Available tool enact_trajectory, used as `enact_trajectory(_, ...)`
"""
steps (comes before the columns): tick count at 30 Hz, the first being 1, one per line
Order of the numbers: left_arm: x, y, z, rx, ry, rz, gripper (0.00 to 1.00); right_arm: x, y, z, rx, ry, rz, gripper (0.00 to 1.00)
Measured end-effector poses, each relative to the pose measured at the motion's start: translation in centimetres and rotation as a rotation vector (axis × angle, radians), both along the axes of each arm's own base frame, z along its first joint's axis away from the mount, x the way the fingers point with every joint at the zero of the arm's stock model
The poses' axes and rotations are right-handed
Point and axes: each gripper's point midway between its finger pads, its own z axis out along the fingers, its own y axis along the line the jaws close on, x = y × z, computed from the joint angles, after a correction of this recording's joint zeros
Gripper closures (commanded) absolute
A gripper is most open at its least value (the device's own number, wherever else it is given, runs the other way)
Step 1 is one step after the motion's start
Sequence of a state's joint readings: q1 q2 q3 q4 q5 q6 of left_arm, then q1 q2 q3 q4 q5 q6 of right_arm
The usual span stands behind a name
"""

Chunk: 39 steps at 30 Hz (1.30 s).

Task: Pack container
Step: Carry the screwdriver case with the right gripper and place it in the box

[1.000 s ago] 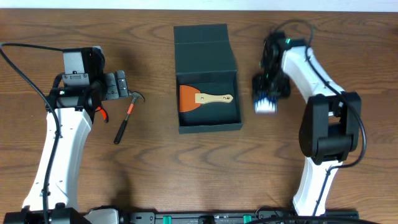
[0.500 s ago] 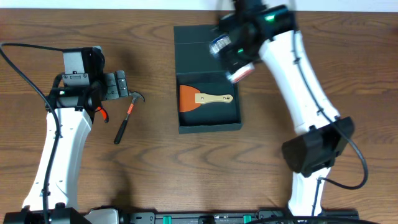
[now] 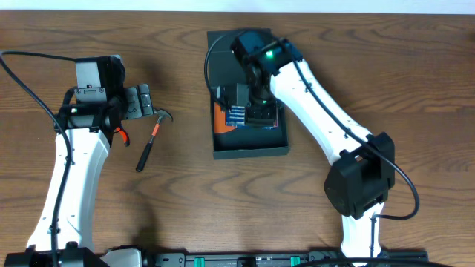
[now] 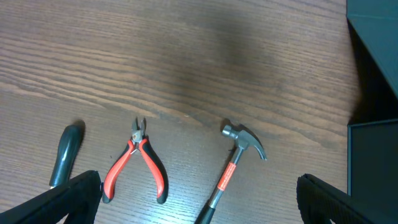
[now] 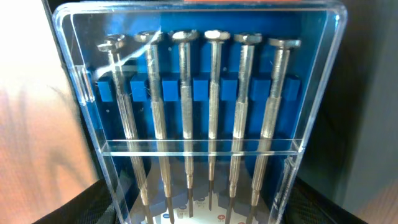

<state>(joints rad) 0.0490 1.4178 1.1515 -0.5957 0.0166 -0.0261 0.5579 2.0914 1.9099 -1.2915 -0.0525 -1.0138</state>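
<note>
Centrally, the container (image 3: pixel 249 150) lies open on the table (image 3: pixel 415 89); the right gripper (image 3: pixel 246 111) holds a clear screwdriver case (image 5: pixel 199 124) over it. At left, the left gripper (image 3: pixel 138 101) gapes wide above a hammer (image 4: pixel 239 158) and pliers (image 4: pixel 137 165).

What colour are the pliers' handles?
Red, on the small steel pliers; clearest in the left wrist view.

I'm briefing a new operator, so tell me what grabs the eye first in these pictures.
The right gripper holds a clear screwdriver case with a blue insert over the open container at the far middle of the table, hiding most of an orange scraper inside. On the left, a hammer and red-handled pliers lie by the open left gripper.
</note>
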Motion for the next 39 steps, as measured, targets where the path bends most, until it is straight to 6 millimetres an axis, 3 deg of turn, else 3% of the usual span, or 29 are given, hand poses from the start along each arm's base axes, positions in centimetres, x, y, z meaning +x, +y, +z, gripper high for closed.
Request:
enact_trajectory(8, 0.0, 0.0, 0.0, 0.000, 0.000, 0.000, 0.02, 0.3, 0.4, -4.3, 0.011, -0.031, 0.131, 0.99)
enact_trajectory(12, 0.0, 0.0, 0.0, 0.000, 0.000, 0.000, 0.02, -0.7, 0.4, -5.6, 0.024, 0.007, 0.162, 0.99)
enact_trajectory(20, 0.0, 0.0, 0.0, 0.000, 0.000, 0.000, 0.02, -2.4, 2.3, -5.7, 0.104, 0.056, 0.211, 0.99)
enact_trajectory(25, 0.0, 0.0, 0.0, 0.000, 0.000, 0.000, 0.02, -3.1, 3.4, -5.6, 0.118, 0.062, 0.235, 0.93)
enact_trajectory(32, 0.0, 0.0, 0.0, 0.000, 0.000, 0.000, 0.02, -3.2, 3.5, -5.6, 0.123, 0.070, 0.206, 0.78)
enact_trajectory(39, 0.0, 0.0, 0.0, 0.000, 0.000, 0.000, 0.02, -2.8, 3.0, -5.7, 0.091, 0.059, 0.151, 0.76)
